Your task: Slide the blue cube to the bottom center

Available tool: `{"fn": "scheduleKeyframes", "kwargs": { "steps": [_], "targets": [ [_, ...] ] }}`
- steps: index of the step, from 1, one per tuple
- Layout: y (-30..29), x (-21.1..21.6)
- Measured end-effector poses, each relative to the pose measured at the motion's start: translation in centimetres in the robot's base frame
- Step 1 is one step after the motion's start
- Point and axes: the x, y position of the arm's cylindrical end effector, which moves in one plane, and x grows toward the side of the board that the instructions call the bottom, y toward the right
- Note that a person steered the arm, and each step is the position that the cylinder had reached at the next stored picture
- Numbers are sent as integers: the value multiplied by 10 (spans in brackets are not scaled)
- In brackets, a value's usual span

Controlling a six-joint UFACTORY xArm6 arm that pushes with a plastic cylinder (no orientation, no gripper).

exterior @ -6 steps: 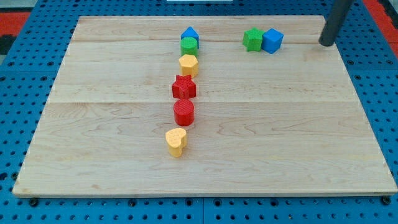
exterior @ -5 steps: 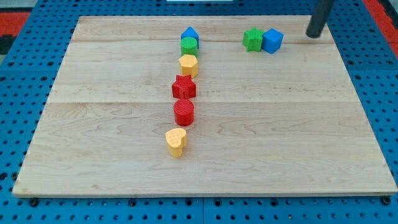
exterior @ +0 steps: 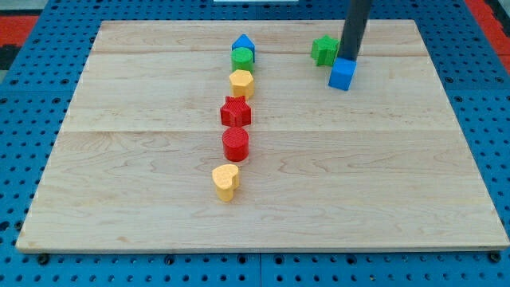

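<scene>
The blue cube (exterior: 342, 74) sits on the wooden board (exterior: 358, 183) at the upper right. My tip (exterior: 348, 59) touches the cube's top edge, just above it in the view. A green star-shaped block (exterior: 323, 50) stands just left of the rod, a little apart from the cube.
A column of blocks runs down the board's middle: a blue pentagon-like block (exterior: 243, 44), a green cylinder (exterior: 242, 58), a yellow hexagon (exterior: 241, 82), a red star (exterior: 236, 112), a red cylinder (exterior: 236, 144) and a yellow heart (exterior: 225, 181).
My tip moved left from the top right corner to behind the blue cube. The cube slid down and slightly left, away from the green star.
</scene>
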Motion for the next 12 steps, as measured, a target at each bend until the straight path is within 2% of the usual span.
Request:
{"fn": "scheduleKeyframes", "kwargs": {
  "steps": [1,2,3,5,6,7,8,9,12],
  "targets": [
    [-45,53],
    [-41,74],
    [-11,65],
    [-50,200],
    [-62,248],
    [-29,251],
    [28,251],
    [33,279],
    [-86,293]
  ]
}}
